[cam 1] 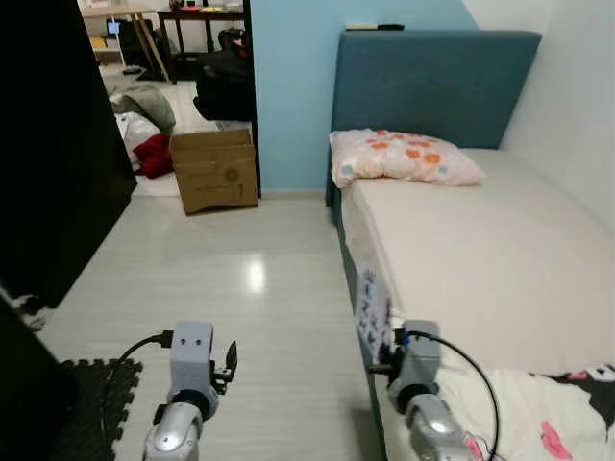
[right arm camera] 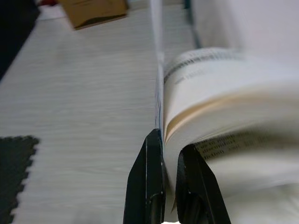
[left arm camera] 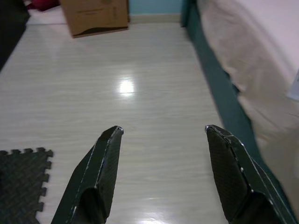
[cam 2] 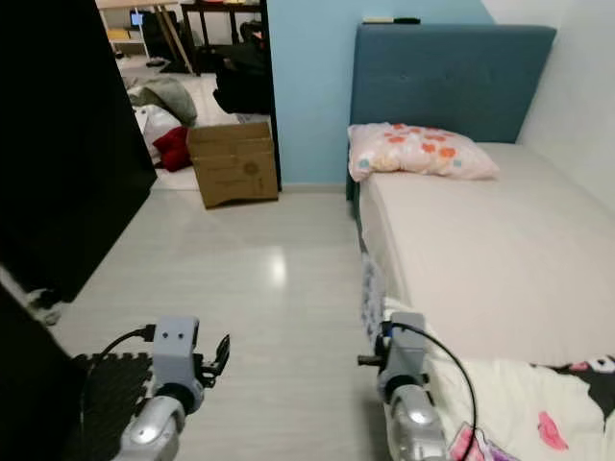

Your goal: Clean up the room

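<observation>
Right gripper [right arm camera: 164, 140]: fingers nearly together, clamped on the cover and pages of a book [right arm camera: 219, 93] together — pages curling over to the right from between the fingers. Seen from the head as a printed book cover [cam 1: 372, 305] standing upright just ahead of the right wrist, beside the edge of the bed [cam 1: 500, 250]. Held by cover and pages together; expect the curling pages to swing, so slow moves advised.

Left gripper [left arm camera: 163, 135]: fingers spread wide, nothing between them, poised above bare wooden floor [left arm camera: 140, 60]. Kept clear and ready, apparently in reserve for a second item or for steadying the book.

Surroundings: dark foam mat [cam 1: 91, 399] under the left arm; cardboard box [cam 1: 215, 169] against the blue wall by the doorway — a likely drop point for loose items, though a desk is in sight in the room beyond for a book. Flowered pillow [cam 1: 404, 157] at the head of the bed; patterned blanket [cam 1: 548, 413] bunched at the near end, beside the right arm.

Judged stage: item picked, carrying to a storage place not yet begun.
</observation>
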{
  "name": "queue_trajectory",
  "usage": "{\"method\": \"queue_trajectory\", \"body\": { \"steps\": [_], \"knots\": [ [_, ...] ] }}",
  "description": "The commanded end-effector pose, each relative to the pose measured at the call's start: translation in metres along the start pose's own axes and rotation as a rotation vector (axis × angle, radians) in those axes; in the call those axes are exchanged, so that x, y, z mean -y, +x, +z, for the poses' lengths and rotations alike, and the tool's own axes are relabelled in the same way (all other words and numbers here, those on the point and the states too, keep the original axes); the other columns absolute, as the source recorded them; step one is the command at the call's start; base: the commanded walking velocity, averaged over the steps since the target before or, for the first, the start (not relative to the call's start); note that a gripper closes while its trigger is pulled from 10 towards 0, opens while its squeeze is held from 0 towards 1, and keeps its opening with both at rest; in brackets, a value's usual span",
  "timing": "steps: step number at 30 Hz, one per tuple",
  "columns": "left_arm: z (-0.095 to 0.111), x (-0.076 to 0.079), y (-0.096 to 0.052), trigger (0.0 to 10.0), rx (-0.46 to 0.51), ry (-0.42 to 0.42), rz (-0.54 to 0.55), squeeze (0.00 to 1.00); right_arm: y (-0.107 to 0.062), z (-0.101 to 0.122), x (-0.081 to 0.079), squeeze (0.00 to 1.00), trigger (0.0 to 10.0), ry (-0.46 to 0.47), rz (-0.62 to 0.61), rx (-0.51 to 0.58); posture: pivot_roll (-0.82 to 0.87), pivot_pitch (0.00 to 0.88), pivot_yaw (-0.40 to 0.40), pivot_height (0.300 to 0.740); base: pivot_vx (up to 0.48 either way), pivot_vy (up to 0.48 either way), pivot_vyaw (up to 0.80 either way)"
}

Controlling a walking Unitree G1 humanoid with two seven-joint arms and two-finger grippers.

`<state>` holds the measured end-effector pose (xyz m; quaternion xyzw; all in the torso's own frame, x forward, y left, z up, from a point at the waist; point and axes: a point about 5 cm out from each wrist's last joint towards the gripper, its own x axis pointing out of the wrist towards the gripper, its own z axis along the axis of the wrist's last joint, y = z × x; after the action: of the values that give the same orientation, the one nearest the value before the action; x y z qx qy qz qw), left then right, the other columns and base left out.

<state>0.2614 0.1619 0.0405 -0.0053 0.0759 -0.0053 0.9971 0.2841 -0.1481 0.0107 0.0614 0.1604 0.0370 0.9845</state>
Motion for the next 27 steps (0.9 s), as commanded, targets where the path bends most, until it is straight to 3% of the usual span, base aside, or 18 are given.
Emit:
{"method": "queue_trajectory", "body": {
  "steps": [1, 27],
  "knots": [
    [-0.0057, 0.0005, -0.0014, 10.0, -0.019, -0.003, -0.003, 0.00, -0.0002, 0.0044, 0.0063, 0.00, 10.0, -0.022, -0.011, 0.027, 0.04, 0.039, -0.024, 0.740, 0.424, 0.000, 0.00],
    [-0.0046, -0.0009, 0.0011, 10.0, -0.012, -0.006, 0.008, 0.00, 0.0016, 0.0062, 0.0058, 0.00, 10.0, -0.023, -0.008, 0.028, 0.04, 0.052, -0.029, 0.740, 0.423, 0.000, 0.00]
  ]
}}
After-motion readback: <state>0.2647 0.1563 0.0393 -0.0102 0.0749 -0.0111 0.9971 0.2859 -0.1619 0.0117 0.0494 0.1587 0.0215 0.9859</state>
